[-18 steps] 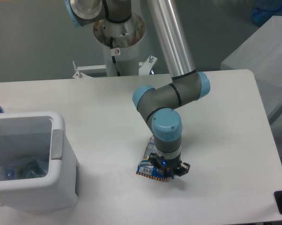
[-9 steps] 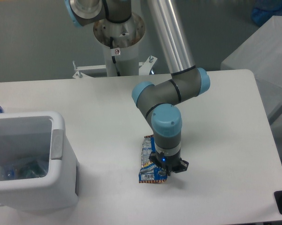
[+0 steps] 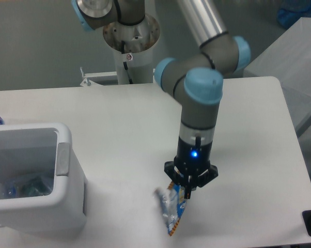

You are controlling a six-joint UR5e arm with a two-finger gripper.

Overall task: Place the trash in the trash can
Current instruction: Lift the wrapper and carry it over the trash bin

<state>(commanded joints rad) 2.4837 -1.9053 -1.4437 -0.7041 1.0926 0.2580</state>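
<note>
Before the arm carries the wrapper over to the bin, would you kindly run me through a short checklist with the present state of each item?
1. Snack wrapper held by the pincer: ok, it hangs from the fingertips.
2. Wrapper off the table: ok, it looks lifted, hanging down.
3. Firmness of grip: cannot tell; only the top edge appears pinched.
4. Trash can open: ok, no lid is in view.
5. Path from wrapper to trash can: ok, nothing stands on the table between them.
6. Bottle already in the trash can: cannot tell; something lies at the bottom, too blurred to name.
</note>
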